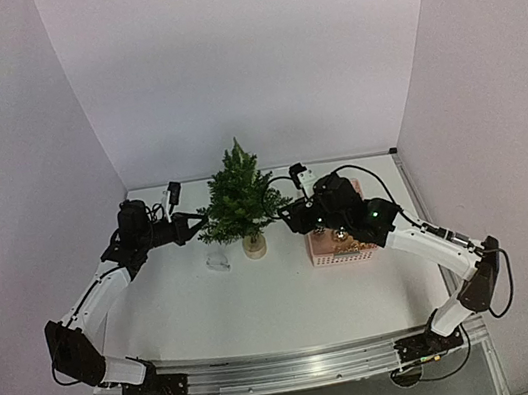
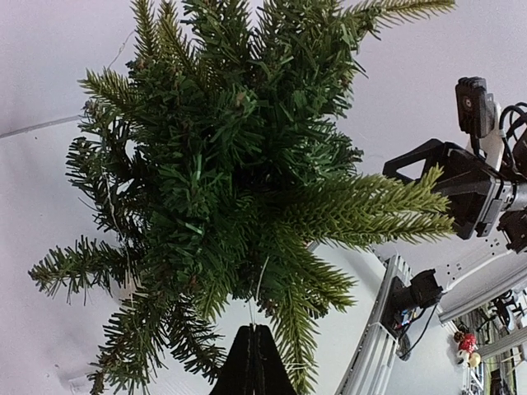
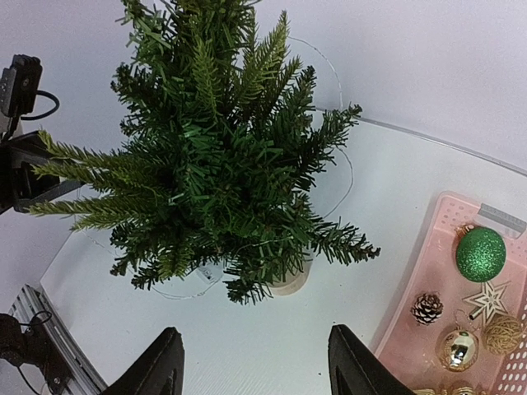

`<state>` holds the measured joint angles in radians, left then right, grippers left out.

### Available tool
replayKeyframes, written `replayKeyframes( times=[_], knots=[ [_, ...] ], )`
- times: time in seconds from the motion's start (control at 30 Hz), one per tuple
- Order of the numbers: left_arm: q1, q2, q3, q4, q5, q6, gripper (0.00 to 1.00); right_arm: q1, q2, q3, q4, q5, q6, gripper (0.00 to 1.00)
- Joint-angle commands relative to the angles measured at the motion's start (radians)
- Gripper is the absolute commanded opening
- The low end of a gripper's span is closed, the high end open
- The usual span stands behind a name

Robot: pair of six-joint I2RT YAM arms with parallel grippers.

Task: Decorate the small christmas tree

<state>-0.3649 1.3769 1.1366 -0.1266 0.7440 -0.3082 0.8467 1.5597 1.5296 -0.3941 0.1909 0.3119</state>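
Small christmas tree (image 1: pixel 241 201) upright mid-table, twd the back, thin wire (image 3: pixel 352 169) looped round it. Left gripper (image 1: pixel 196 227) at its 9 o'clock, tip at the lower branches, clenched tight; can't tell if it pinches the wire. Right gripper (image 1: pixel 286 217) at 3 o'clock, jaws released, nothing btwn them. Pink basket (image 1: pixel 345 247) sits under the right arm. Only the right wrist cam shows what's inside: green glitter ball (image 3: pixel 481 253), pine cone (image 3: pixel 426 308), star (image 3: pixel 487 299), gold bauble (image 3: pixel 458 347). Top cam alone shows a small clear item (image 1: pixel 218 261) at the tree's 7 o'clock.

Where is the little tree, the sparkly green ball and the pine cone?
small christmas tree (image 3: pixel 214 164): right wrist view, middle of its green branches.
sparkly green ball (image 3: pixel 481 254): right wrist view, centre of the ball.
pine cone (image 3: pixel 426 308): right wrist view, middle of the cone.
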Motion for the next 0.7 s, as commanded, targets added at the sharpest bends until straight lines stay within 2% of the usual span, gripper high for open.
replayKeyframes(
  times=[0.0,0.4,0.67],
  knots=[
    [0.01,-0.005,0.04,0.099,-0.008,-0.046,0.0,-0.002,-0.001,0.042,0.009,-0.013,-0.004,0.58],
    [0.01,0.057,0.145,0.22,0.074,-0.025,0.0,-0.002,0.0,0.043,0.01,-0.013,-0.008,0.58],
    [0.011,0.133,0.224,0.27,0.019,-0.071,0.0,-0.003,0.01,0.049,0.009,-0.016,-0.011,0.58]
  ],
)
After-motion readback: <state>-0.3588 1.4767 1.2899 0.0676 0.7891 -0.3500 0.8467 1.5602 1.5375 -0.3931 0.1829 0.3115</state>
